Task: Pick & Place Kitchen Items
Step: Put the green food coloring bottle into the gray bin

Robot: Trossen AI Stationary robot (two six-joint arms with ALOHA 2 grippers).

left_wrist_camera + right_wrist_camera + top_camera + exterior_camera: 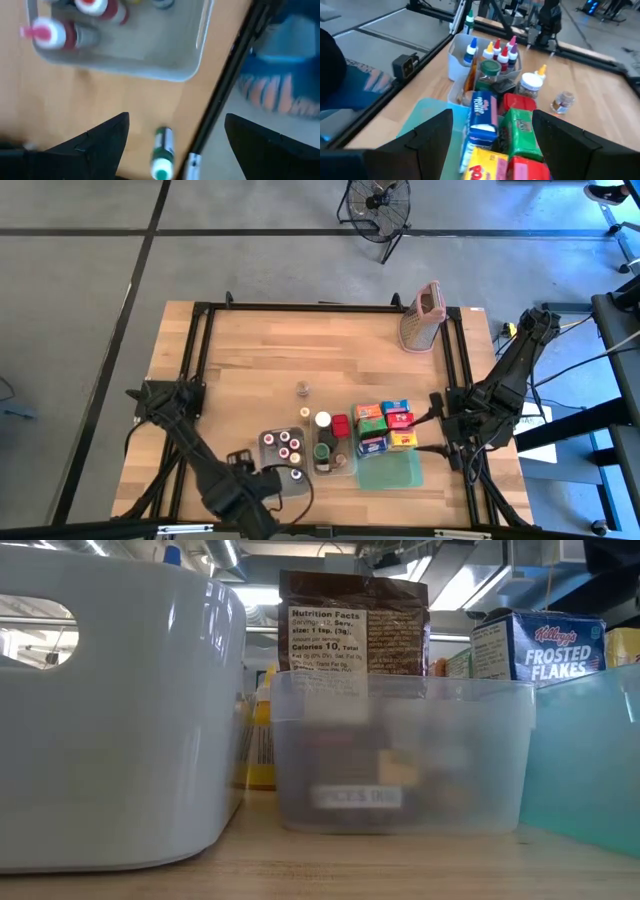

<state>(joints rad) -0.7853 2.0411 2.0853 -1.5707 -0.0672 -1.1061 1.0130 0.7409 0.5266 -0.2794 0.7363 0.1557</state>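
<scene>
- One small green-capped bottle (162,159) stands upright on the counter (75,105), straight ahead of my left gripper (175,150) and between its two fingers, which stand spread wide with nothing in them.
- Its long axis runs straight up, with the black frame rail (225,85) just beside it, so my fingers sit to either side of its body rather than at its ends.
- Past the bottle is the whitish tub (150,60) holding red-capped bottles (90,6); it lies a little farther on in the same direction, near but apart from the loose bottle.
- From above, my left gripper (272,485) hangs at the near edge of the counter, just beside that tub (268,442).
- My right gripper (492,145) is also spread and empty, hovering over the colourful cartons (385,427); it is well apart from the standing bottle.
- I judge the left arm the nearer one: a straight descent should bring the fingers around the bottle's body, with the rail close on one side to mind.
</scene>
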